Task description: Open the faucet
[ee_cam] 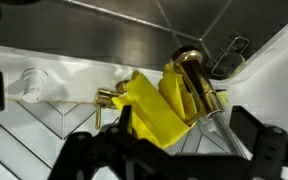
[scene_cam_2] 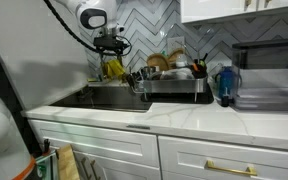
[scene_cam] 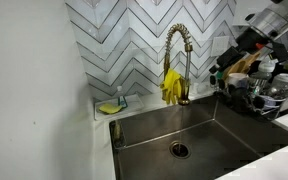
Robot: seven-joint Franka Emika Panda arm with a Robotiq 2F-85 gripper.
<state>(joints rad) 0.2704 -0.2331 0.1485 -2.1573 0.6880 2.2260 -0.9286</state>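
The faucet [scene_cam: 178, 55] stands at the back edge of the surface [scene_cam: 102, 112], just behind the rear rim of the steel sink [scene_cam: 204, 135] and against the chevron-tiled wall [scene_cam: 114, 45]. Its brass stem rises straight, and the coiled spring neck arches over toward the basin. A pair of yellow rubber gloves [scene_cam: 171, 88] hangs over the lower stem, touching it. In the wrist view the brass faucet body [ee_cam: 196, 80] shows from above with the gloves [ee_cam: 149, 112] draped beside it, and a small brass part [ee_cam: 106, 97] juts out to one side of them.

The gripper [ee_cam: 169, 160] hovers over the faucet, apart from it. Its dark fingers [ee_cam: 84, 152] are spread wide with nothing held between them. In an exterior view the gripper [scene_cam_2: 111, 45] hangs from the white arm [scene_cam_2: 92, 16] just above the gloves [scene_cam_2: 114, 68].

A small dish with a yellow sponge [scene_cam: 111, 106] sits near the back corner of the surface beside the sink. A dish rack [scene_cam: 264, 92] full of crockery stands along the sink's other side. A blue bottle [scene_cam_2: 224, 85] stands on the surface just beyond the rack.
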